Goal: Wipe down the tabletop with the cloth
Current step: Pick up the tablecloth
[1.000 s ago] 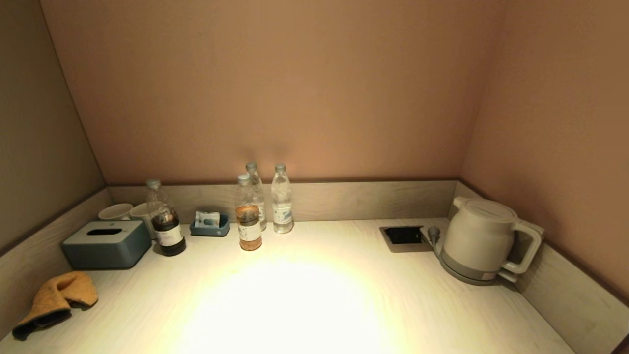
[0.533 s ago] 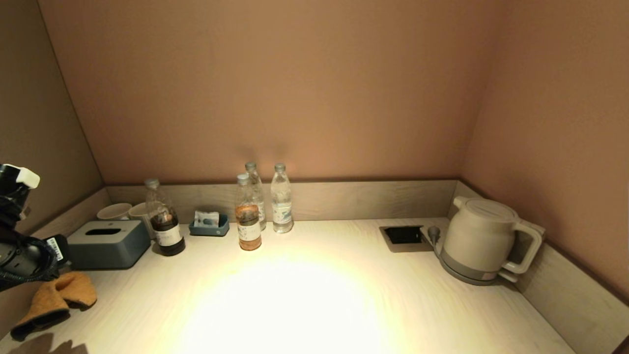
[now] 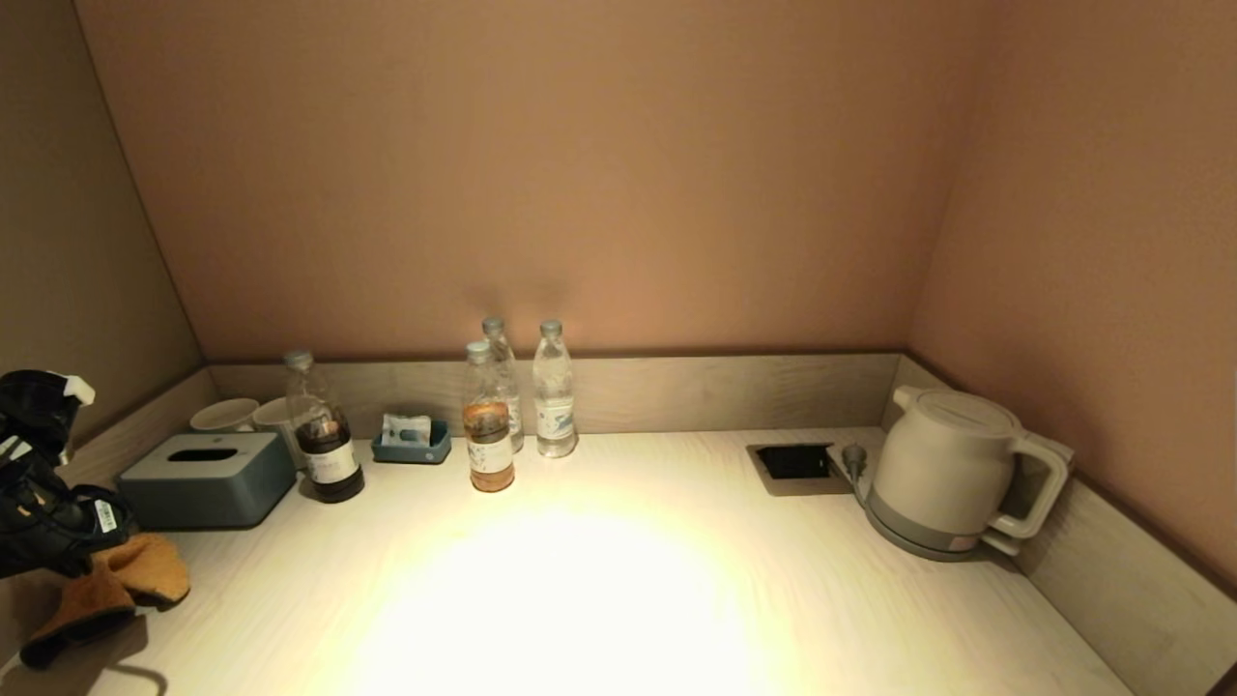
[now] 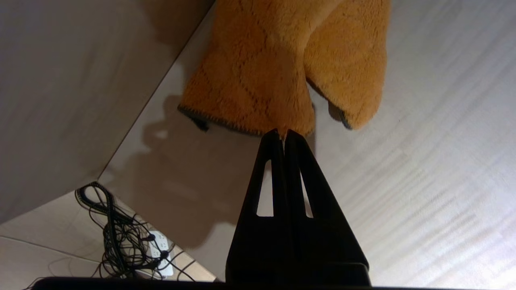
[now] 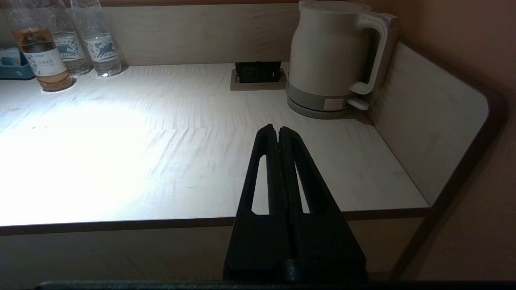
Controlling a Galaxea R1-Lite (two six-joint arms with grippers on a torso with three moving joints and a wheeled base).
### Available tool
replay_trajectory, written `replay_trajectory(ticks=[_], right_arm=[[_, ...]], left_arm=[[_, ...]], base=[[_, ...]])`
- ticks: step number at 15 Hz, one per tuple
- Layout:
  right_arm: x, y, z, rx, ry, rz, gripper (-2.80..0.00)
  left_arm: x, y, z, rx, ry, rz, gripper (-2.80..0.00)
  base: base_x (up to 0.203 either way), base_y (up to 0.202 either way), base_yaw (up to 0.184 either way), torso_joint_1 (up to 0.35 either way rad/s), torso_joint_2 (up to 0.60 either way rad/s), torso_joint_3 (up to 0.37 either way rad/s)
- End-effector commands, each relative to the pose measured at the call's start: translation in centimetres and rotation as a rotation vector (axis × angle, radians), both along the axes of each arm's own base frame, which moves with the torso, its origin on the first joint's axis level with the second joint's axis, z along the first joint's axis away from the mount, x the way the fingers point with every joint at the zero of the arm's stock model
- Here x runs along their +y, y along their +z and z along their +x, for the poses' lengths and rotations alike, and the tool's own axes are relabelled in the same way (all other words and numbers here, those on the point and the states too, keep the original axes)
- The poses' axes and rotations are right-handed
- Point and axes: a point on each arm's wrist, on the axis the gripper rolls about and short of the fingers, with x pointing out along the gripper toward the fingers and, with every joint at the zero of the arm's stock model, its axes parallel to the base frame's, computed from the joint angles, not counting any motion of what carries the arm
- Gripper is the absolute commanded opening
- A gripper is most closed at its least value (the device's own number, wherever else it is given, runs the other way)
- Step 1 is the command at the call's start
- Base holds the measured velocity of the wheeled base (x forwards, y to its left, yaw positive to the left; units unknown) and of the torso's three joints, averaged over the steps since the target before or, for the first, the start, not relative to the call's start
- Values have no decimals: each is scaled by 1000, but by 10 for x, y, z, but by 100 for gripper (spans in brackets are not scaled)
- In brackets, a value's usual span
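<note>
The orange cloth (image 3: pixel 140 572) lies crumpled at the near left corner of the pale wooden tabletop (image 3: pixel 599 580), beside the left side wall. It also shows in the left wrist view (image 4: pixel 262 72). My left arm (image 3: pixel 48 503) hangs over the cloth's left part and hides some of it. My left gripper (image 4: pixel 283 133) is shut and empty, its tips above the cloth's near edge. My right gripper (image 5: pixel 278 129) is shut and empty, held low in front of the table's front edge on the right; it does not show in the head view.
A grey tissue box (image 3: pixel 208 478), two cups (image 3: pixel 227 416), a dark bottle (image 3: pixel 324 440), a small blue tray (image 3: pixel 414 445) and three bottles (image 3: pixel 488 420) stand along the back left. A white kettle (image 3: pixel 952 474) and a socket recess (image 3: pixel 794 464) are at the back right.
My left arm has come into view from the left and dropped lower over the cloth. The cloth and the other things have not moved.
</note>
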Motion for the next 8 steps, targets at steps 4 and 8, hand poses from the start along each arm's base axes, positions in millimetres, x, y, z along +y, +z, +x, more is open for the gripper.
replay_trajectory(ticks=[4,8], right_arm=[[0,0,0,1,0,1,-280],[0,0,0,1,0,1,-280]], left_arm=[[6,-25,15,39,-10,-6,-280],[5,-27,19,29,-16,0,0]], base=[[0,0,0,0,0,0],[0,0,0,0,0,0]])
